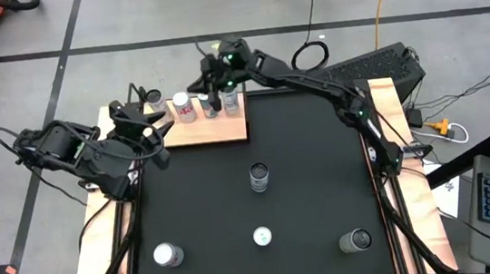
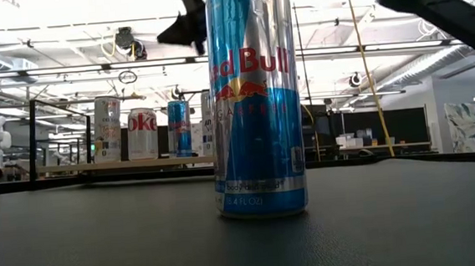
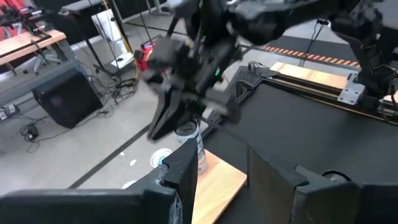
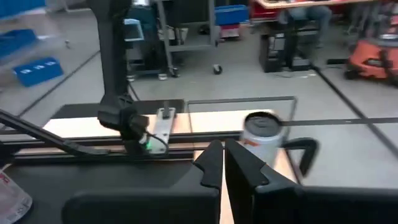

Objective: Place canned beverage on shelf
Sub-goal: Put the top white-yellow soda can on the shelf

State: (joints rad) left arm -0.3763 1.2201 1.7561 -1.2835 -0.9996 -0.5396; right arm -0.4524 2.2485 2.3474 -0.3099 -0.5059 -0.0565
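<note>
The shelf [image 1: 200, 129] is a light-wood board at the mat's far left, also in the low view [image 2: 139, 165]. Several cans stand upright on it: a silver one [image 1: 156, 101], a white-and-red one [image 1: 185, 108] and two more [image 1: 230, 101] under my right arm. My right gripper [image 1: 214, 89] hangs over these cans, shut and empty in its wrist view [image 4: 222, 152], where one can [image 4: 263, 133] stands beyond the fingers. My left gripper [image 1: 155, 128] is open and empty at the shelf's left end [image 3: 224, 174]. A blue-and-silver can [image 1: 258, 177] stands upright mid-mat [image 2: 253, 98].
Three more cans stand near the mat's near edge: left [image 1: 168, 254], middle [image 1: 262, 236] and right [image 1: 358, 239]. The black mat [image 1: 301, 149] lies between wooden side rails [image 1: 386, 104]. A keyboard [image 1: 374, 67] lies to the right of the near right corner.
</note>
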